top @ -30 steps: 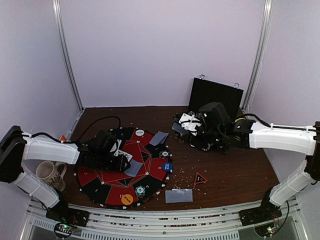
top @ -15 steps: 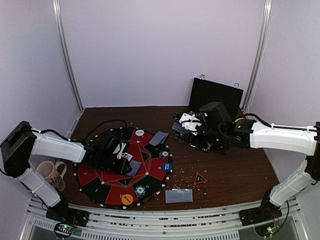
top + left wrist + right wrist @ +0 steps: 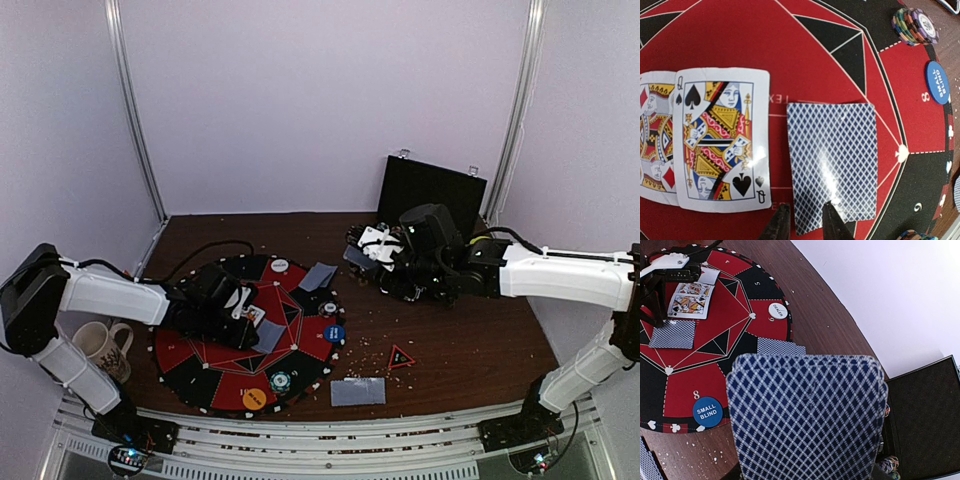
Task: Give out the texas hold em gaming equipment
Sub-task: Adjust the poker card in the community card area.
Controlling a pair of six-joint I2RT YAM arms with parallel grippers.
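Note:
A face-down blue-backed card [image 3: 832, 165] lies flat on the red and black poker mat [image 3: 805, 60], next to a face-up queen of spades [image 3: 720, 140] and another face-up card [image 3: 652, 135]. My left gripper [image 3: 805, 220] is narrowly open; one finger stands over the card's near corner and the other over the mat beside it. In the top view the left gripper [image 3: 250, 322] is over the mat's middle. My right gripper [image 3: 372, 250] is shut on a deck of cards [image 3: 807, 415], held above the table right of the mat.
On the mat [image 3: 200, 375] are a white dealer disc [image 3: 279, 266], a blue small-blind disc [image 3: 334, 333], an orange disc [image 3: 254, 399], chip stacks [image 3: 280, 380] and face-down cards [image 3: 318, 275]. More cards [image 3: 358, 391], a red triangle [image 3: 401, 356], a mug [image 3: 100, 345] and the black case [image 3: 432, 190] surround it.
My left arm has shifted a little, its elbow moved slightly inward and up, with the gripper staying over the face-down card at the mat's middle. My right arm and its deck have not moved.

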